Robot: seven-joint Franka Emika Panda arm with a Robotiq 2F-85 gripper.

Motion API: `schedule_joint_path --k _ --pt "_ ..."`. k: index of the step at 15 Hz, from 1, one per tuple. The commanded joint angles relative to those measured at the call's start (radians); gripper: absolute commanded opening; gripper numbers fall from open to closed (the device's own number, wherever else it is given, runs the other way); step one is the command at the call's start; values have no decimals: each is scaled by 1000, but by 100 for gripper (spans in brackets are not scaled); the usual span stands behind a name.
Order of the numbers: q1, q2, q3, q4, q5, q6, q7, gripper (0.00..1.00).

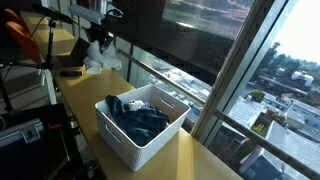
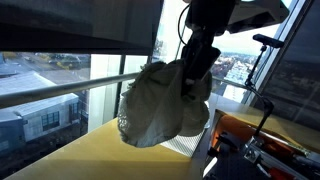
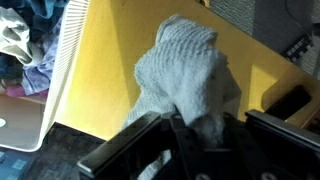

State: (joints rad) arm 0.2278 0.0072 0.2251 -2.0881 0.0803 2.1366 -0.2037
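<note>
Hanging limp from the gripper (image 2: 196, 78) clamped on its top, the pale cloth (image 2: 160, 108) dangles in a bunch about as wide as tall over the yellow table (image 2: 70, 160), white basket (image 1: 150, 148) well apart along it.

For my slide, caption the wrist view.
End effector holds a pale cloth over the yellow table, white basket beside.

free: tabletop (image 3: 105, 70) btwn cloth (image 3: 185, 75), basket (image 1: 150, 140) | obst: window rail (image 2: 60, 90), prob stand (image 2: 265, 50)

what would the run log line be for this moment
gripper: shut on cloth | cloth: hanging over table | basket: dark clothes inside, apart from cloth
</note>
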Motion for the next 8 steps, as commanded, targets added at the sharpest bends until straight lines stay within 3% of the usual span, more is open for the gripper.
schedule_joint_path --k 1,3,4,6,8 --pt "-22 77 -18 69 -20 7 -46 5" --pt "-31 113 -20 93 -28 8 -56 5" --pt "-34 123 -20 104 -33 6 -58 45" --pt "-43 118 -19 107 -35 -10 -76 51" --pt "-60 68 -23 78 -3 -24 -111 66"
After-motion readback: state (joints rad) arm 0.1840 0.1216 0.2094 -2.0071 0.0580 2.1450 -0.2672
